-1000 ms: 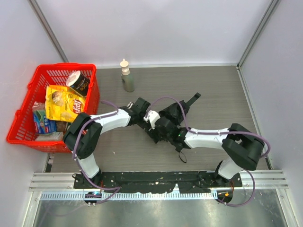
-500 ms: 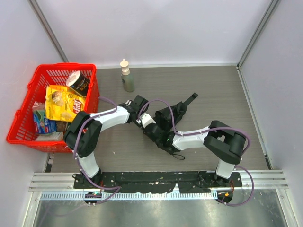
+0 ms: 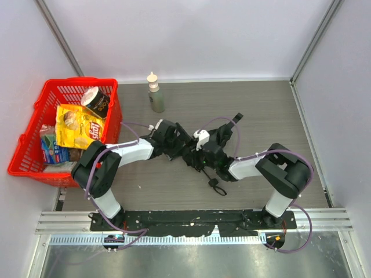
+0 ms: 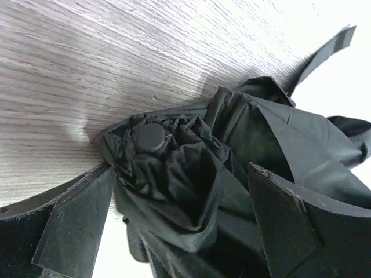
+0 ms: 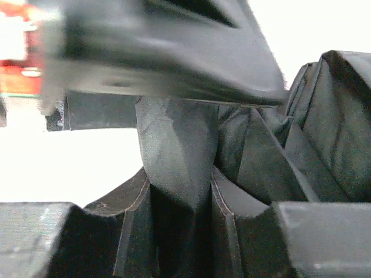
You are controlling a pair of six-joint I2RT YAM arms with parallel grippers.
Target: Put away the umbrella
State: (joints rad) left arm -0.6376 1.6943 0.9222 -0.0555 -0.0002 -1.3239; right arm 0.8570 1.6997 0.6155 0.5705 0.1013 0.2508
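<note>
Left wrist view: the left gripper [image 4: 179, 176] stands wide apart, its fingers straddling the bunched end of the umbrella [image 4: 290, 133]. The right gripper [image 5: 178, 197] is clamped on a fold of its fabric. The umbrella lies in the middle of the table [image 3: 272, 110], well apart from the red basket [image 3: 64, 84] and the bottle [image 3: 156, 98], with bare table to its right.

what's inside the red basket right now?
In the red basket: a yellow snack bag, a dark tub at the far end and a blue packet on the near side. Anything beneath them is covered.
</note>
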